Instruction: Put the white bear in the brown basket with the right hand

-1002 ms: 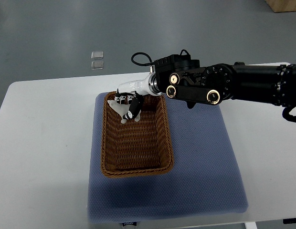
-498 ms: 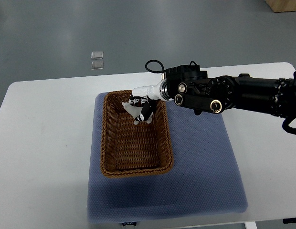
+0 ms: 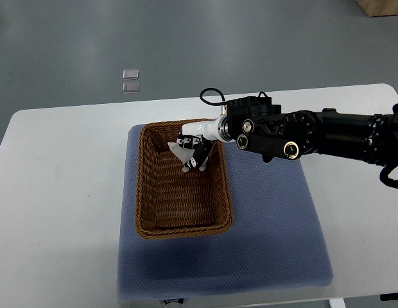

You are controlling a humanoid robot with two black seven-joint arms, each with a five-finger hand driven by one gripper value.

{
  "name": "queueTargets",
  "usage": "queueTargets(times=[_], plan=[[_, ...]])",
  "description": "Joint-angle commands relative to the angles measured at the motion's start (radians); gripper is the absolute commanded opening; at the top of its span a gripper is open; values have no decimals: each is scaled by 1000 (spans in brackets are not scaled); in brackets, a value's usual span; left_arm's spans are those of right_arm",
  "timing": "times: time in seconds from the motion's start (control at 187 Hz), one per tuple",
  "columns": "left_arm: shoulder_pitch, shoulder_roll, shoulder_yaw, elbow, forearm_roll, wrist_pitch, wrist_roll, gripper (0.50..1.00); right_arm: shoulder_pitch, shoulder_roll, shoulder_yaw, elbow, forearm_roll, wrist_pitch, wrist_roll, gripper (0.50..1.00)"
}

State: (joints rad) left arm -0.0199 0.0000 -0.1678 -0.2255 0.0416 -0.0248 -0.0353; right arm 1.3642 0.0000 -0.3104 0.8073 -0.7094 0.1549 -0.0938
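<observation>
White bear (image 3: pixel 181 151) is hard to make out: a small pale shape shows among the black and white fingers (image 3: pixel 200 157) of the right hand (image 3: pixel 191 149), and I take that shape to be the toy, though its outline cannot be separated from the hand with certainty. The fingers appear curled around it, so the hold is judged to be a grip on the bear. The hand sits over the far end of the brown basket (image 3: pixel 181 226), inside its rim line and toward the right wall, which suits a drop into the open interior, not onto the edge. Whether the bear already touches the woven floor cannot be told from this steep view. The right arm (image 3: pixel 314 131) reaches in from the right edge, level across the blue mat (image 3: pixel 269 231) that carries the basket, and the mat lies on the white counter (image 3: pixel 58 192). The left arm is not visible. Release is judged not yet done. A small dark tag (image 3: pixel 174 299) at the mat's near edge bears print too small to read; no other writing is legible.
</observation>
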Motion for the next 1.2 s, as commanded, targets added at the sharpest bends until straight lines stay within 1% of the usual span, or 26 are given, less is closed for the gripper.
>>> queueTargets(times=[0.0,0.037,0.054,0.096,0.198,0.257,0.359,0.503,0.594,0.669,0.734,0.836,0.878,0.916,1.034,1.125,1.194], plan=[[0,0,1,-2,0,0,0,1000,9,0,10,1,7,2,0,789],[0,0,1,-2,1,0,0,1000,9,0,11,1,10,3,0,801],[0,0,1,-2,1,0,0,1000,10,0,13,1,11,5,0,821],[0,0,1,-2,1,0,0,1000,10,0,16,3,13,6,0,850],[0,0,1,-2,1,0,0,1000,19,0,17,3,13,9,0,860],[0,0,1,-2,1,0,0,1000,26,0,17,3,15,9,-1,895],[0,0,1,-2,1,0,0,1000,27,0,36,3,16,8,0,895],[0,0,1,-2,0,0,0,1000,46,0,137,3,18,8,0,895],[0,0,1,-2,1,0,0,1000,53,0,246,4,18,2,3,895],[0,0,1,-2,1,0,0,1000,47,-2,364,9,18,-5,22,895],[0,0,1,-2,1,0,0,1000,38,-34,464,9,18,-21,26,895],[0,0,1,-3,1,0,2,1000,-27,-81,596,6,19,-75,35,895],[0,0,1,-3,1,0,0,1000,-73,-97,672,4,19,-98,58,895],[0,0,1,-3,1,0,2,1000,-125,-103,750,1,19,-112,95,895],[0,0,1,-3,1,-1,20,1000,-296,-92,982,-5,19,-104,195,895],[0,0,1,-3,1,-1,37,1000,-402,-83,1133,-5,39,-94,236,895],[0,0,1,-3,1,-1,46,1000,-485,-66,1254,-5,140,-71,261,895]])
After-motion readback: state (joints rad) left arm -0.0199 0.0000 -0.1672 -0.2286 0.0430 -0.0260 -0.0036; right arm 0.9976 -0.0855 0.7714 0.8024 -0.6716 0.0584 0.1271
